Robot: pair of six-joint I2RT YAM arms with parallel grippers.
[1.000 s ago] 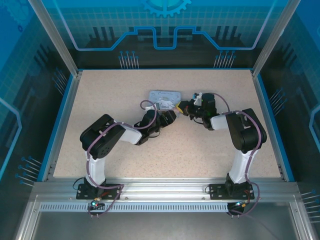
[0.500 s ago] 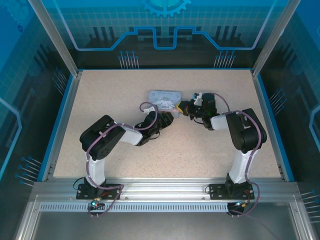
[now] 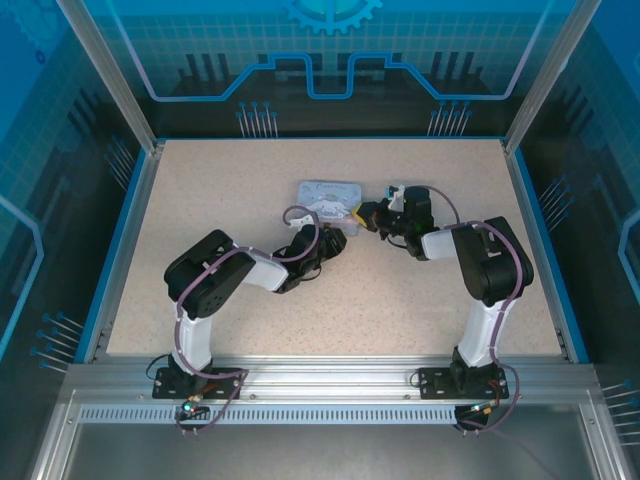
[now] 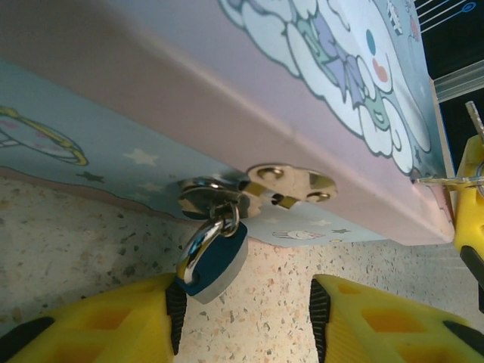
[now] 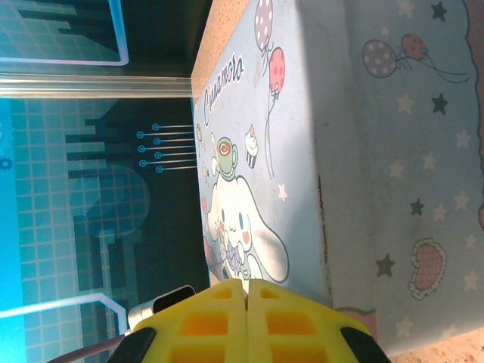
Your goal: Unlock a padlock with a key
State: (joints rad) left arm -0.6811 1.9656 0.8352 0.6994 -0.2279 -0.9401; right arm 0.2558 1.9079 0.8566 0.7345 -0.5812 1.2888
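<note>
A speckled beige table [image 3: 200,200] sat inside blue-panelled walls [image 3: 330,60], with a cartoon tin [image 3: 328,193] near the middle of its far edge. The padlock [image 4: 214,261] hung from the tin's hasp [image 4: 291,181] between the left gripper's [image 4: 242,318] parted jaws, not clamped. The right gripper [image 5: 246,291] was pinched closed on the key [image 4: 439,181].

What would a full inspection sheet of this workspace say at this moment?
Surface: beige speckled tabletop, blue-edged.
Job's things: small blue-bodied padlock with silver shackle hangs from the tin's brass hasp; thin metal key beside the tin's corner.
Clutter: pale blue cartoon-printed rectangular tin; nothing else seen.
Grippers: left gripper open, padlock against one yellow finger; right gripper shut, apparently on the key.
Cables: purple cables looped along both arms.
Surroundings: blue printed enclosure panels, aluminium frame.
</note>
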